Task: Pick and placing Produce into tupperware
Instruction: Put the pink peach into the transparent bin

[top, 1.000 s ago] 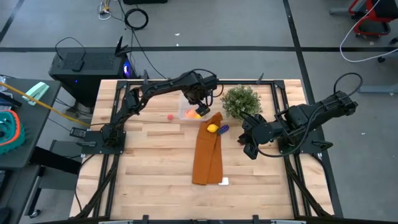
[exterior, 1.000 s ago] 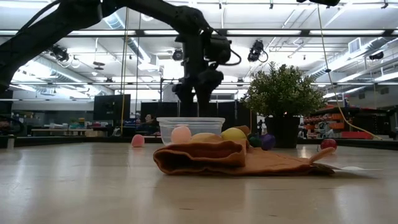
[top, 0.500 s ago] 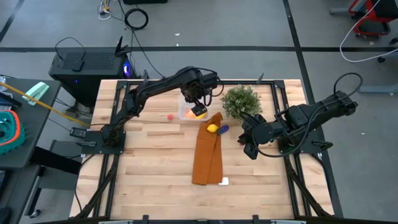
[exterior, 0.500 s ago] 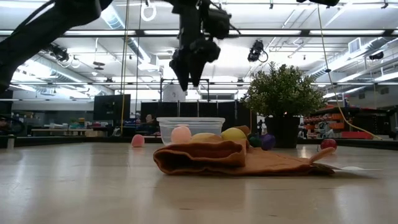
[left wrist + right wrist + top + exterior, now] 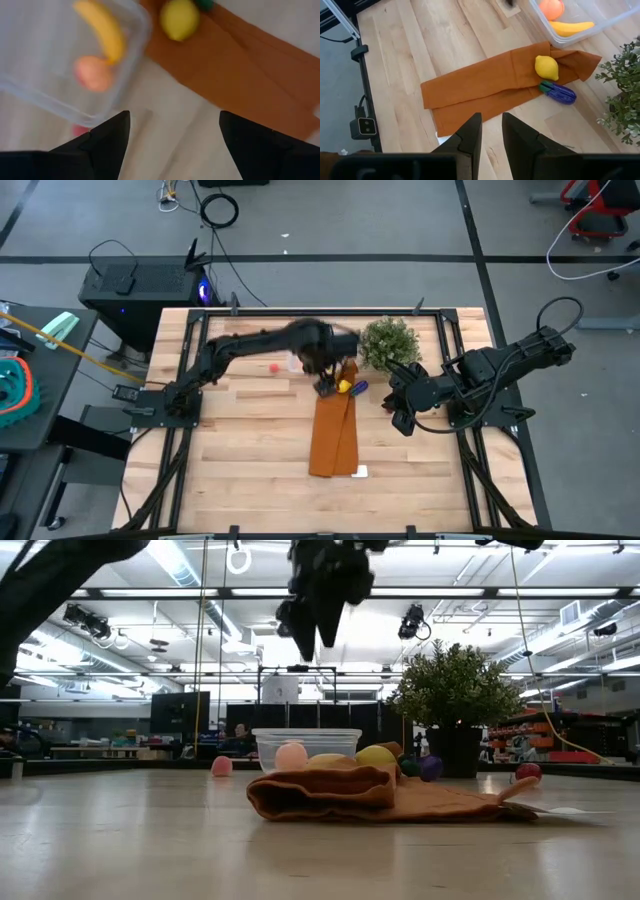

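The clear tupperware (image 5: pixel 60 65) stands at the table's far middle with a yellow banana (image 5: pixel 102 35) and a peach-orange round fruit (image 5: pixel 92 72) inside. My left arm covers most of it in the high view. A yellow lemon (image 5: pixel 546 66) and a dark purple piece (image 5: pixel 560 92) lie on the far end of the orange-brown cloth (image 5: pixel 335 430). A small red piece (image 5: pixel 274 366) lies on the wood left of the box. My left gripper (image 5: pixel 172 135) hangs open and empty, high above the box's near corner and the cloth's edge. My right gripper (image 5: pixel 491 127) waits at the right, slightly open and empty.
A green potted plant (image 5: pixel 388 342) stands right of the tupperware, close to the lemon. A red fruit (image 5: pixel 528 771) shows at the right in the low view and a pink one (image 5: pixel 222 766) at the left. Bare wood lies left and right of the cloth.
My left gripper has risen out of the tupperware and gone toward the table's near edge, to above the cloth's far end beside the lemon. It points down, its fingers apart throughout. The fruits in the box have stayed where they were.
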Available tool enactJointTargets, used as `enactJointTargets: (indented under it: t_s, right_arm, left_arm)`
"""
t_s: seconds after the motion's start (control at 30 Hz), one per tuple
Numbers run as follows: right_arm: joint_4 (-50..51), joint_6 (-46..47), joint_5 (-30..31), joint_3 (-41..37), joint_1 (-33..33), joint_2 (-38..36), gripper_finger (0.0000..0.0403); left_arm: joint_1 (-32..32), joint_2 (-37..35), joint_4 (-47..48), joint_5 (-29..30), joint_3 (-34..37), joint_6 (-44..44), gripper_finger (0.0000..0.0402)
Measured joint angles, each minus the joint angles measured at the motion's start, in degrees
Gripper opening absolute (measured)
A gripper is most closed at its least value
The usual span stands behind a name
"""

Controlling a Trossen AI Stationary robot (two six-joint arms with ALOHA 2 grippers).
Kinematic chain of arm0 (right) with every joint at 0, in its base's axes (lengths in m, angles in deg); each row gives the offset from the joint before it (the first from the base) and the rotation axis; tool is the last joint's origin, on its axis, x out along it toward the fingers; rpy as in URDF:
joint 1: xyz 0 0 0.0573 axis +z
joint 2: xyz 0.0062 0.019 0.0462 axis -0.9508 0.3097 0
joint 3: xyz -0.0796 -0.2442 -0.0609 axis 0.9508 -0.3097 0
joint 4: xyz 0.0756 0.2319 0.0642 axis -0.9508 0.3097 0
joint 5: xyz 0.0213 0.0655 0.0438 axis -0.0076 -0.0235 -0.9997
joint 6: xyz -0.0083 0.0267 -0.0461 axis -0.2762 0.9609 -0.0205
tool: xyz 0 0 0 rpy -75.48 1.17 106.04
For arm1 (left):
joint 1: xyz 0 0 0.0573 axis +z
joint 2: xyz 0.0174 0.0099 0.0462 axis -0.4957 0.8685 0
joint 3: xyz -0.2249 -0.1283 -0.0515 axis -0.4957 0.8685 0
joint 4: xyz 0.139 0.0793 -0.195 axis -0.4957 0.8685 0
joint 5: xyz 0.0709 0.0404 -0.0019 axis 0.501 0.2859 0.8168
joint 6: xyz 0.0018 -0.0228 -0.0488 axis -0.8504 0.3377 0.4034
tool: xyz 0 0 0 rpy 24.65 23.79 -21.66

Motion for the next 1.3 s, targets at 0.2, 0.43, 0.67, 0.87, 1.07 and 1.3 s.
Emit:
enactJointTargets:
  t_s: [0.2, 0.43, 0.67, 0.87, 1.07, 1.3]
  right_arm:
    - [0.22, -1.71, 0.0, 0.0, -0.02, 0.0, 0.0083]
    - [0.32, -2.16, 0.02, 0.0, -0.02, 0.0, 0.0083]
    - [1.63, -2.27, 0.01, 0.0, -0.02, 0.0, 0.0083]
    - [3.32, -1.67, -0.22, 0.0, -0.02, 0.0, 0.0083]
    - [3.48, -0.74, -0.87, 0.0, -0.02, 0.0, 0.0083]
    - [3.4, -0.44, -0.87, 0.0, -0.03, 0.0, 0.0083]
  left_arm:
    - [-7.15, 0.0, 0.0, 0.97, 0.02, 4.01, 0.0311]
    - [-12.5, 0.0, 0.09, 3.01, 0.04, 6.75, 0.0309]
    - [-15.81, 0.04, -2.12, 3.95, 3.91, 6.86, 0.0309]
    - [-18.74, 0.13, -10.4, 3.79, 14.96, 8.66, 0.0309]
    - [-22.15, -0.39, -16.13, 4.26, 22.83, 12.95, 0.0308]
    - [-23.59, -13.26, -32.53, 5.09, 34.12, 13.78, 0.0309]
